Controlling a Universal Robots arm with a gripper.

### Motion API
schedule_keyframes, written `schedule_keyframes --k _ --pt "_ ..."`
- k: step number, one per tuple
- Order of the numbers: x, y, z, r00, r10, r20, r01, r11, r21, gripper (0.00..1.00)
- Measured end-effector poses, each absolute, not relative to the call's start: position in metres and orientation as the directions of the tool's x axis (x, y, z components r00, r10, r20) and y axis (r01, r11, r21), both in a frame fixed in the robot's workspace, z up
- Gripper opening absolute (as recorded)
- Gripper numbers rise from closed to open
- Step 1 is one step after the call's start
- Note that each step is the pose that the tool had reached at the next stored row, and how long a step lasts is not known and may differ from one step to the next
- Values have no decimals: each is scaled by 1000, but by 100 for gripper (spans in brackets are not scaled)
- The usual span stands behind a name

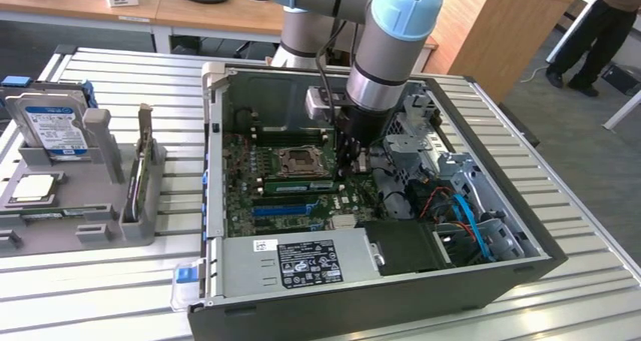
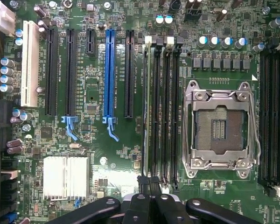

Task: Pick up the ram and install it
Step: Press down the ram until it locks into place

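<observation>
The grey Universal Robots arm with pale blue joint caps (image 1: 392, 48) reaches down into the open black desktop computer case (image 1: 521, 270), which lies on its side on a slatted white metal table (image 1: 591, 206). The black gripper (image 1: 347, 163) hangs just above the green motherboard (image 1: 240, 191), beside the square metal processor socket (image 1: 299, 161) on the exterior view's right. In the wrist view the gripper (image 2: 149, 186) stands directly over the bank of long black memory slots (image 2: 170, 107) next to the silver-framed processor socket (image 2: 221, 128), and its black fingers (image 2: 141, 200) are pressed together with no gap visible between them. The ram, a long narrow green circuit-board stick, appears edge-on in the wrist view as a thin strip (image 2: 145, 107) running along the outermost slot of that bank, with the clenched fingertips meeting at its near end; whether the jaws pinch the stick or merely rest at it cannot be told. A green stick with a pale label (image 1: 299, 185) lies in a slot just beside the gripper in the exterior view, and it seems to be this same part. On the motherboard the wrist view also shows a blue expansion slot (image 2: 109, 74), a white expansion slot (image 2: 30, 65) and a ribbed silver heat sink (image 2: 65, 177). The grey power supply with a black label (image 1: 300, 262) occupies the near end of the case. On the exterior view's left a grey plastic fixture (image 1: 85, 206) holds a blue-labelled hard drive (image 1: 55, 131) upright. A person in dark clothing (image 1: 601, 33) stands at the far right of the exterior view.
</observation>
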State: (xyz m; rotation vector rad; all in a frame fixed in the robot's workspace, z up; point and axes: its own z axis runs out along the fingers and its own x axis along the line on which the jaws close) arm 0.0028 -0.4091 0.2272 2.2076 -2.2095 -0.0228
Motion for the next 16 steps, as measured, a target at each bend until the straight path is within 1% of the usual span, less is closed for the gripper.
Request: schedule_keyframes --k 16 --pt "3 -409 224 -1 -1000 1 -1000 1 21 11"
